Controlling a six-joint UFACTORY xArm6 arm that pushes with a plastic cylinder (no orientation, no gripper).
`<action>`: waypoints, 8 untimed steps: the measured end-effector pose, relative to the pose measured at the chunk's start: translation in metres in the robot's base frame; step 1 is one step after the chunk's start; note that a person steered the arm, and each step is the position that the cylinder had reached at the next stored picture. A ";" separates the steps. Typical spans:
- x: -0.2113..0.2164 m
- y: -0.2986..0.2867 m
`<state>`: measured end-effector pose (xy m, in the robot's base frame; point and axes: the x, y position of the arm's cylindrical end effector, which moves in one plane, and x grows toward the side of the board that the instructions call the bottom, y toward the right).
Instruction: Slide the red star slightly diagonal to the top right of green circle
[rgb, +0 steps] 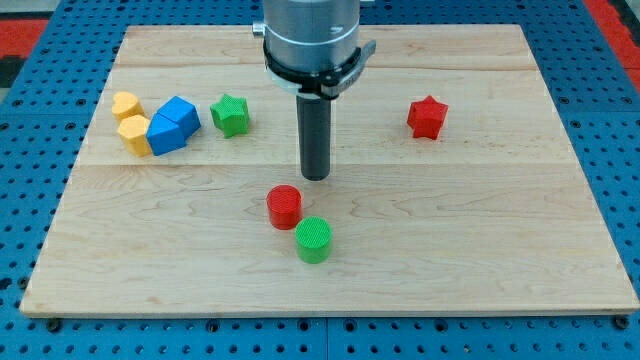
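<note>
The red star (427, 117) lies at the view's right, in the upper half of the wooden board (500, 230). The green circle (314, 239) sits near the board's bottom centre, touching or nearly touching a red circle (284, 206) at its upper left. My tip (316, 177) stands at the board's centre, just above and right of the red circle, above the green circle, and well left of and below the red star. It touches no block.
A green star (230, 114) lies at the upper left. Further left, two blue blocks (173, 125) sit against a yellow heart (125, 103) and a yellow block (134, 133). The board rests on a blue pegboard (610, 120).
</note>
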<state>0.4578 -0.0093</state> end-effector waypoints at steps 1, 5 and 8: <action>0.038 -0.023; -0.047 0.237; -0.068 0.040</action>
<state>0.3896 0.0308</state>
